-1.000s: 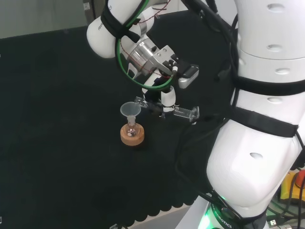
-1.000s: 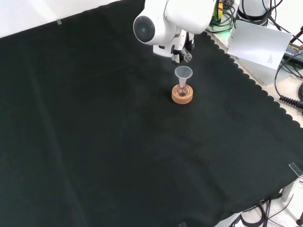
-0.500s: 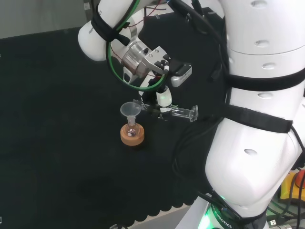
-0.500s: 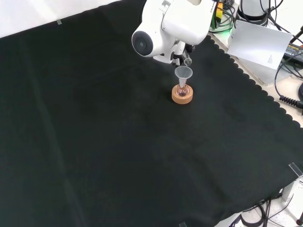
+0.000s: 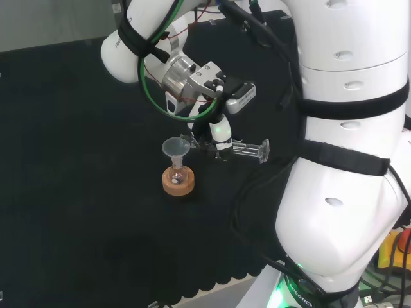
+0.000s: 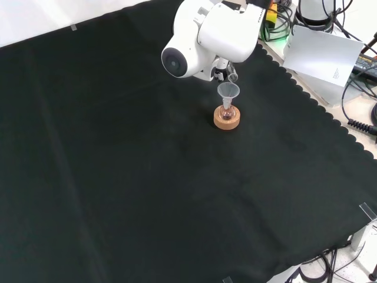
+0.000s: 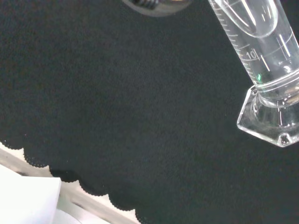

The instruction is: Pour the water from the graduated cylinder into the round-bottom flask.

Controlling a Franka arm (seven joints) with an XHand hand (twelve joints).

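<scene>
A small round-bottom flask (image 5: 178,174) stands on a cork ring (image 5: 179,186) with a clear funnel (image 5: 175,147) in its neck. The hand (image 5: 219,136) is shut on the graduated cylinder (image 5: 243,151), which lies nearly level to the right of the funnel in the head view. Its mouth reaches the funnel's rim and its base points right. In the front view the funnel (image 6: 228,90), flask (image 6: 227,112) and cork ring (image 6: 227,122) sit just below the arm's white link, and the cylinder's mouth (image 6: 232,76) hangs above the funnel. The wrist view has the cylinder (image 7: 261,42) and its foot (image 7: 271,122) close up.
The cloth's scalloped edge (image 6: 306,94) runs along the right of the front view, with a white sheet (image 6: 321,53) and cables (image 6: 359,100) beyond it. The arm's big white links (image 5: 347,160) stand at the right of the head view.
In the head view the arm's wrist and forearm have swung a little left and turned. The cylinder has stayed tipped at the funnel, hardly moving.
</scene>
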